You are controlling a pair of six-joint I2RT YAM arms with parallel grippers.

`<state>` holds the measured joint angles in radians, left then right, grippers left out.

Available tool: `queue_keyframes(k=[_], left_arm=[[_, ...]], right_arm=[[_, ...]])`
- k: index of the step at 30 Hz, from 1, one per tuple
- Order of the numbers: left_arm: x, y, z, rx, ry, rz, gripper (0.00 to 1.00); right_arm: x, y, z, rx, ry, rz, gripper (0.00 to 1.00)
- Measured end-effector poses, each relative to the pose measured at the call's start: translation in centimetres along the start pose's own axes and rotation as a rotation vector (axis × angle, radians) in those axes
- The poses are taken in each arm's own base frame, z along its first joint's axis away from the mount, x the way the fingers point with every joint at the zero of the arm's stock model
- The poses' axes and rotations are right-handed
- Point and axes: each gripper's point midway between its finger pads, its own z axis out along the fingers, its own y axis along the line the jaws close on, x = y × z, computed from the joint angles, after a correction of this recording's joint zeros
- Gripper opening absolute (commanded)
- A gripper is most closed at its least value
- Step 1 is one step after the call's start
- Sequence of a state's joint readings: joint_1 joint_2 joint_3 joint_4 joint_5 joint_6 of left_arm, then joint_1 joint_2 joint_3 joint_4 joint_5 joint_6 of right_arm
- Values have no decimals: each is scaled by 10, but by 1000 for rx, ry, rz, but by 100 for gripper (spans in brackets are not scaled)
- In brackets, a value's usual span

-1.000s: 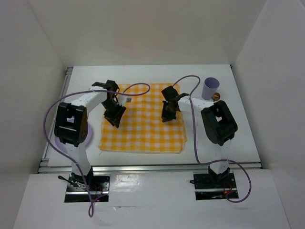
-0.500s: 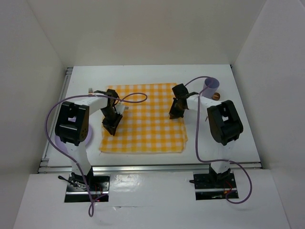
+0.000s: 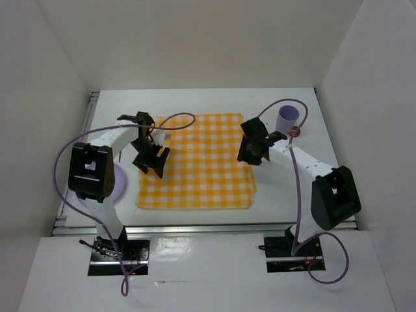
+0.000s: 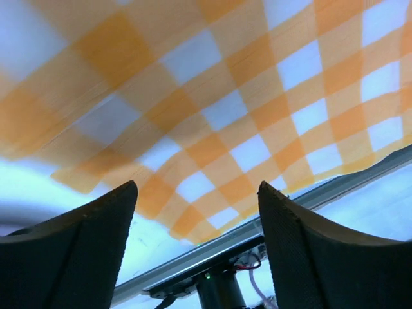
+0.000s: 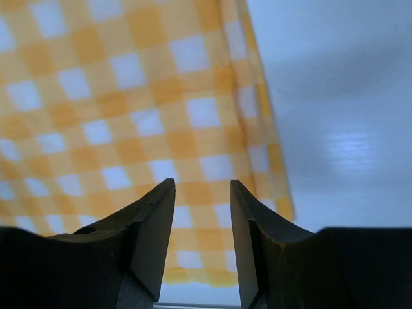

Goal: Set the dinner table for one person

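From above, the dinner table point(image 3: 195, 101) is seen under the checked cloth point(image 3: 201, 166), with the left gripper point(image 3: 151, 160) over the cloth's left edge and the right gripper point(image 3: 251, 149) over its right edge. In the left wrist view, the jaws are spread wide, empty. In the right wrist view, the jaws are parted narrowly, empty.

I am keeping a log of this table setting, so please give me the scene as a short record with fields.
table: white, with the cloth on its middle
cloth: yellow-and-white checked, spread out
cup: lilac, upright, on the table past the cloth's far right corner
small brown thing: beside the cup, too small to identify
left fingers: open, holding nothing, over the cloth's left edge
right fingers: open, holding nothing, over the cloth's right edge
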<state>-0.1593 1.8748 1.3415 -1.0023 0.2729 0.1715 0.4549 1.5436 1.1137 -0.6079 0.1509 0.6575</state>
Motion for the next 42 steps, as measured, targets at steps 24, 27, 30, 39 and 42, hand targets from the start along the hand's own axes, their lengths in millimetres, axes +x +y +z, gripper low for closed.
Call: queue_keyframes(k=[24,27,30,39,42], left_arm=[[37,77,-2,-274,-16,-157,54],[38,79,2,-276,-16,-145,54],[51,78,10,-272,21,-139,55],[56,65,-1,-232,5,-120,60],[41,55,-22,-211,-73,-97,60]], right_arm=[[85,-66,39,114,250,56,11],[84,-67,38,97,243,95,7],[85,-68,38,83,233,121,7],[85,-67,38,66,223,150,0],[85,-68,37,68,216,164,0]])
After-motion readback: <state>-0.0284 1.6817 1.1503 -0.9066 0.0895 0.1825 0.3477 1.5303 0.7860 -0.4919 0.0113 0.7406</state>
